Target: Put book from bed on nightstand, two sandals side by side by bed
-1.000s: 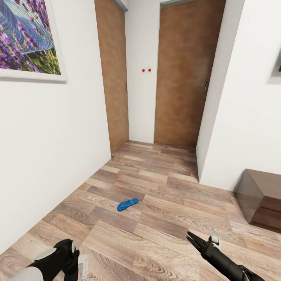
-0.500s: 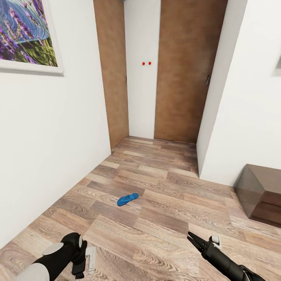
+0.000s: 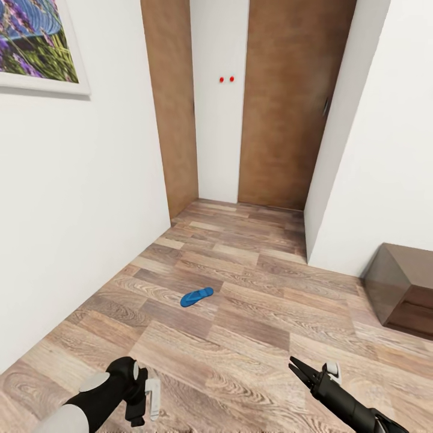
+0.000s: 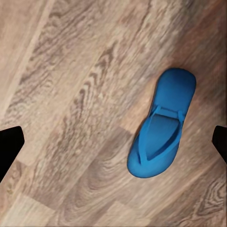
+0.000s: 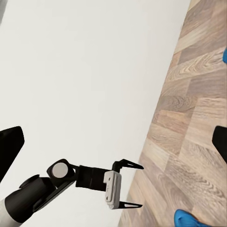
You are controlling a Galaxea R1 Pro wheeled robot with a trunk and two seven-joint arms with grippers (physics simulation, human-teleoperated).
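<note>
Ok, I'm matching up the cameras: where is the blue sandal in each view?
Head view: sandal on the plank floor, left of centre.
Left wrist view: a blue sandal, right of centre.
Right wrist view: blue slivers at two edges; which sandal, unclear.
Shared landmark: left end effector, in head and right wrist views.

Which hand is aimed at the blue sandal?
The left hand: its wrist view looks down on the sandal; the right hand faces the wall.
</note>
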